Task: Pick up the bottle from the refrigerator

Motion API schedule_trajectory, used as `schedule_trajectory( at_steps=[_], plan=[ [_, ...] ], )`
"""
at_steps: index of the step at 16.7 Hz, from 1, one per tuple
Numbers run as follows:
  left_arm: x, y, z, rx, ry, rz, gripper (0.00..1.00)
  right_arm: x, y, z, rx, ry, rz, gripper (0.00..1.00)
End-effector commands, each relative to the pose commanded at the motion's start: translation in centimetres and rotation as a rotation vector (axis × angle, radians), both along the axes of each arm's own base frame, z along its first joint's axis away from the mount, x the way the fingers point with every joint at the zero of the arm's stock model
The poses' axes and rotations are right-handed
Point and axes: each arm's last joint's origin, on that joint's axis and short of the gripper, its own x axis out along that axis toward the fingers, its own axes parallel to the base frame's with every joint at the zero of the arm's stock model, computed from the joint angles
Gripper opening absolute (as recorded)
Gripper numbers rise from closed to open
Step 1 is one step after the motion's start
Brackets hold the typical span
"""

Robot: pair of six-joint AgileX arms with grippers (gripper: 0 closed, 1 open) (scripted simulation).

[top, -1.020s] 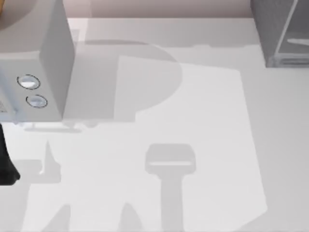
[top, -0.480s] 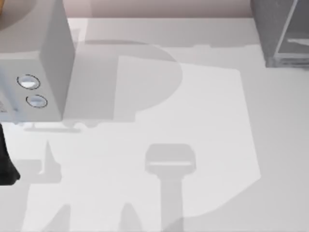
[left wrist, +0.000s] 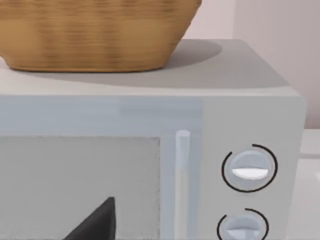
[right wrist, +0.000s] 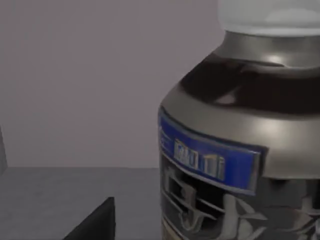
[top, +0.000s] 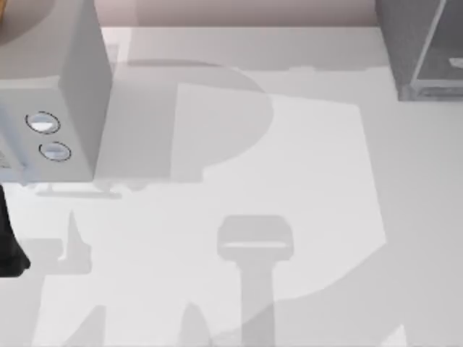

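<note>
Our right wrist camera sits very close to the bottle (right wrist: 240, 150): a dark, glossy body with a blue label band and a pale cap, standing upright on a dark grey floor with a plain wall behind it. A black gripper part (right wrist: 95, 222) shows at the frame's edge, and we cannot tell how far our right fingers are open or whether they hold anything.

From above, our left arm (top: 9, 238) rests at the table's left edge. Its wrist camera faces the microwave (left wrist: 150, 165), with two round dials and a wicker basket (left wrist: 95, 35) on top.

Farther back, the refrigerator (top: 423, 47) stands at the table's far right corner.
</note>
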Motion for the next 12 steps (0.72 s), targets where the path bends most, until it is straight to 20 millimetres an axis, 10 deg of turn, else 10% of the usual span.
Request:
schedule_trajectory(
  at_steps=[8,12],
  plan=[
    [0.0,0.0,0.0,0.000,0.000,0.000,1.00,2.6,0.2,0.0,0.001,0.003,0.000,1.00],
    [0.0,0.0,0.0,0.000,0.000,0.000,1.00,2.6,0.2,0.0,0.001,0.003,0.000,0.70]
  ],
)
